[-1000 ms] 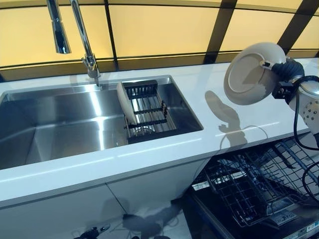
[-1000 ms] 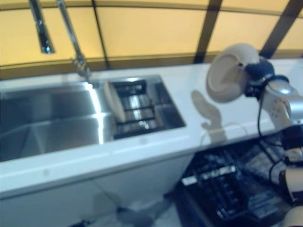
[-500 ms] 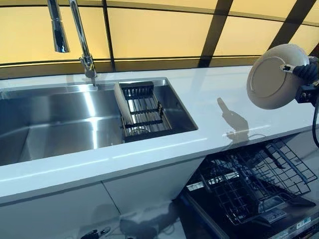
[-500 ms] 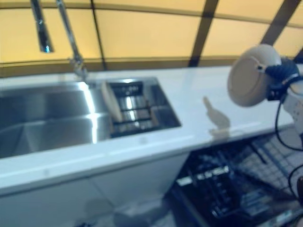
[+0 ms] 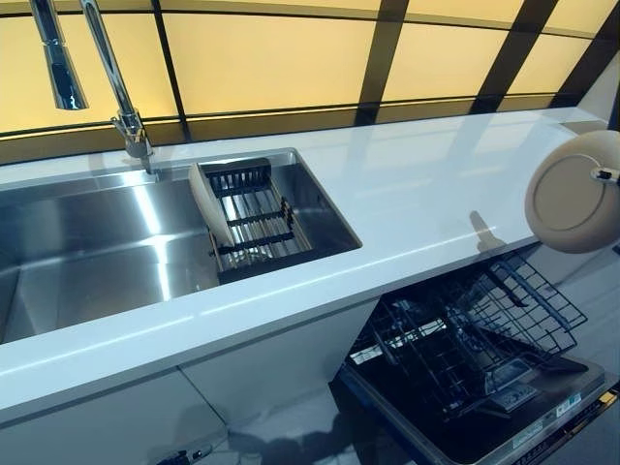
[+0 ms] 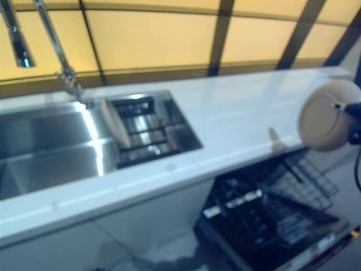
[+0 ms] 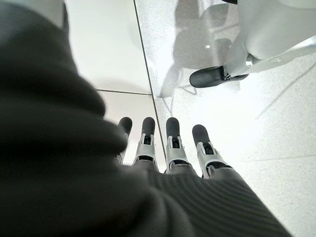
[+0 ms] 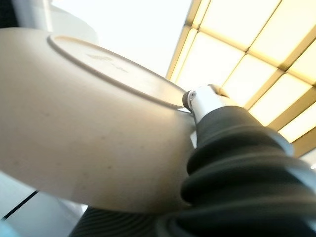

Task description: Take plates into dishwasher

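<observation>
Since a second ago the whole view has swung round, so the sink and faucet sit further left in the picture now, but that's the camera shifting. What has really moved is the beige plate (image 5: pixel 573 192): it was up over the white countertop (image 5: pixel 417 194) before, and now it's out past the counter's front edge, held on its edge with its underside facing the camera, above the right side of the open dishwasher.

Right hand (image 8: pixel 210 100) is clamped on the plate's rim. In the wrist view you can see a silver digit pressed onto the underside by the foot ring, with the dark ribbed cover right behind it. From the head views only a bit of that hand shows at the right edge.

Left hand (image 7: pixel 170 145) hangs down by the floor (image 7: pixel 276 113), fingers straight and relaxed, nothing in it.

Dishwasher rack (image 5: pixel 465 334) is pulled out over the lowered door below the counter, and I can't see any dishes in it. Another plate (image 5: pixel 208 205) stands on edge against the left end of the dark drying rack (image 5: pixel 254 215) inside the steel sink (image 5: pixel 87 242), with the faucet (image 5: pixel 114 77) behind it.
</observation>
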You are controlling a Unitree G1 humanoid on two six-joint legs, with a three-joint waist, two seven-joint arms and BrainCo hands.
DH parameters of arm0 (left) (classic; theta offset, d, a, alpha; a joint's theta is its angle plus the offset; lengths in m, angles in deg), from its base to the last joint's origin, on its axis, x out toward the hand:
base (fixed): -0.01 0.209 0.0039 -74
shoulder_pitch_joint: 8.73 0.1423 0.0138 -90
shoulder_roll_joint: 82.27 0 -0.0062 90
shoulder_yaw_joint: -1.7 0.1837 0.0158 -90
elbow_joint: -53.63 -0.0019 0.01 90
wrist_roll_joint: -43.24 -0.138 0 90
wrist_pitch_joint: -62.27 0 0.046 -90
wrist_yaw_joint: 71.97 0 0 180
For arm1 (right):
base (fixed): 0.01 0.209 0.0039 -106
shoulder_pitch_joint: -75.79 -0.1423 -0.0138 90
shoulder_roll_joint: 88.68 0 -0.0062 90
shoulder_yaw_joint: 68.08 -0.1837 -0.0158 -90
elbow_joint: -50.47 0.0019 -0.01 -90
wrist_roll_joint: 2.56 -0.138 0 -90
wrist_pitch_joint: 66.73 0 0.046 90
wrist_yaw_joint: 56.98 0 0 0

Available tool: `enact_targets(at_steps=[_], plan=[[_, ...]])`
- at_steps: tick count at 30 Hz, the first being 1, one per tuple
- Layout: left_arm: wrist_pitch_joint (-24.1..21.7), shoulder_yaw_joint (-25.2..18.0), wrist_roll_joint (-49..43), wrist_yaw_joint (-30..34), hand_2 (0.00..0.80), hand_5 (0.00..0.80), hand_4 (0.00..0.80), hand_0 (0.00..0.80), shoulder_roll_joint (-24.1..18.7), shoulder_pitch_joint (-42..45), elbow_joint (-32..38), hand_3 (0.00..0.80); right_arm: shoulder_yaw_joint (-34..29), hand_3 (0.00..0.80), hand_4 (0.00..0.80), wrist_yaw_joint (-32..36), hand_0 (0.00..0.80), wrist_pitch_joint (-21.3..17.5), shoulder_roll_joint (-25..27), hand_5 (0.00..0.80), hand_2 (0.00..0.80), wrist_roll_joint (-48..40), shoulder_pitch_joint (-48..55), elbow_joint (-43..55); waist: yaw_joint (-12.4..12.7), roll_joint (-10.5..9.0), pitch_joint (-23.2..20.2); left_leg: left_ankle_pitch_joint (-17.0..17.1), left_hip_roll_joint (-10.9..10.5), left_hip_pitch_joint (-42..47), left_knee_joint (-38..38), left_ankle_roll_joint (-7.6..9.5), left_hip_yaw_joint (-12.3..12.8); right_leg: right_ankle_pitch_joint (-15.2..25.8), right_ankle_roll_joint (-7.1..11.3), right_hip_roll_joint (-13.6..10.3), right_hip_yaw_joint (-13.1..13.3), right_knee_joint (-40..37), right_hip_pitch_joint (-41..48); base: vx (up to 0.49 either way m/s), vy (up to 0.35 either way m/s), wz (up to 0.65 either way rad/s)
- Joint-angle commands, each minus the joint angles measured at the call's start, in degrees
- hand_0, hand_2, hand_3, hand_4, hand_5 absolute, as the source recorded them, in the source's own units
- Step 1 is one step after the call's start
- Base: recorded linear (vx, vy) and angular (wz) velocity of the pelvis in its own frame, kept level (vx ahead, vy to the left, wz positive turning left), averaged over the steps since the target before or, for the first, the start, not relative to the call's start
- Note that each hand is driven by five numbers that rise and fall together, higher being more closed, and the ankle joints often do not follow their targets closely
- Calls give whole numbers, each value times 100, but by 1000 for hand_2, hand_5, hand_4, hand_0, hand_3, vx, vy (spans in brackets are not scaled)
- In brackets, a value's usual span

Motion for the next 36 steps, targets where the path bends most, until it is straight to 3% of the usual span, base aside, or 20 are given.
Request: enact_targets(at_steps=[1,8,16,18,24,36], plan=[[-189,-76,-188,76,0,0,0,0,-66,-57,-252,0,-601,800,800,244,800,-345,467,800,800,352,311,-6,70,64,-195,-847,-152,311,-8,192,-179,-92,79,458,51,-3,-47,-6,-41,-3],[-179,-260,-285,184,0,0,0,0,-84,14,-303,0,-1212,800,800,876,800,-542,313,800,800,732,1423,286,-17,59,-145,-831,-129,303,-8,187,-138,-72,84,485,125,-3,-80,-16,-29,-4],[-204,-301,-280,191,0,0,0,0,-56,-10,-275,0,-1348,800,800,1187,800,-630,25,800,800,970,1905,446,-78,85,-123,-817,-111,324,-8,174,-118,-71,79,491,142,-3,-69,-11,-13,-6],[-187,-326,-309,211,0,0,0,0,-34,-27,-276,0,-1354,800,800,1139,800,-815,-168,800,800,1042,2030,510,-85,105,-121,-819,-118,326,-8,176,-125,-76,75,494,154,-3,-67,0,0,0],[-128,-319,-268,314,0,0,0,0,36,-36,-229,0,-1135,800,800,867,800,-1373,-651,800,800,1660,2157,850,-84,163,-84,-823,-123,309,-8,187,-115,-78,75,494,181,-3,-97,0,0,0],[-163,-285,-260,383,0,0,0,0,160,-19,-152,0,-366,800,800,878,800,-1423,-1309,800,800,2226,1753,921,-1,287,42,-823,-149,283,-8,191,-124,-93,63,455,132,-3,-118,-5,1,0]])
